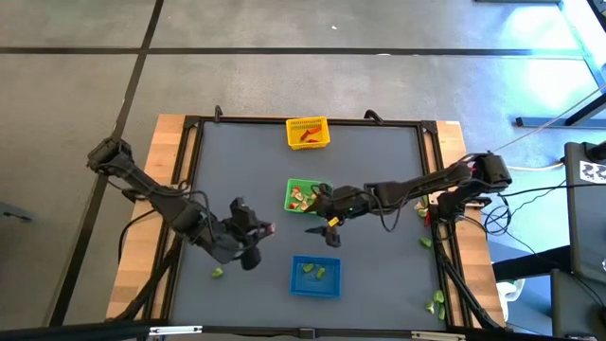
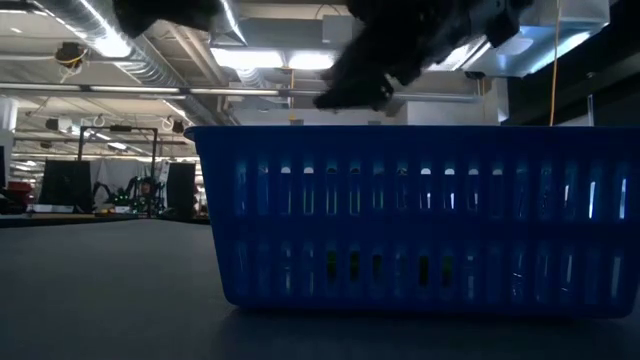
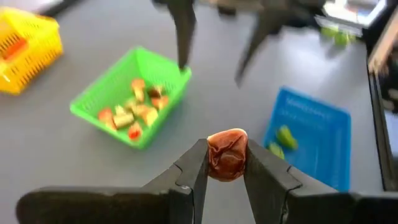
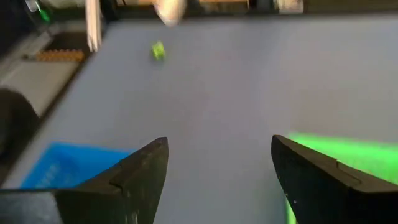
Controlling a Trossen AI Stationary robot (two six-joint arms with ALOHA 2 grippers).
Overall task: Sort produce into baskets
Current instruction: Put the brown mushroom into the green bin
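Observation:
My left gripper [image 1: 269, 228] is shut on a small red produce piece [image 3: 227, 154], left of the green basket [image 1: 305, 196] and above the table. The green basket holds several red and orange pieces [image 3: 134, 106]. My right gripper [image 1: 329, 227] is open and empty, just near of the green basket, between it and the blue basket [image 1: 315, 276]. The blue basket holds light green pieces [image 3: 285, 137]. The yellow basket [image 1: 308, 133] stands at the far edge with red pieces in it. My left gripper pinches the red piece [image 3: 227, 163] between its two fingertips, one finger on each side. The piece sits at the fingers' free ends and is lifted clear of the table.
Loose light green pieces lie on the table: one at the near left [image 1: 218, 273], several at the right edge [image 1: 425, 242] and near right corner [image 1: 437, 303]. In the low view the blue basket [image 2: 420, 215] fills the foreground.

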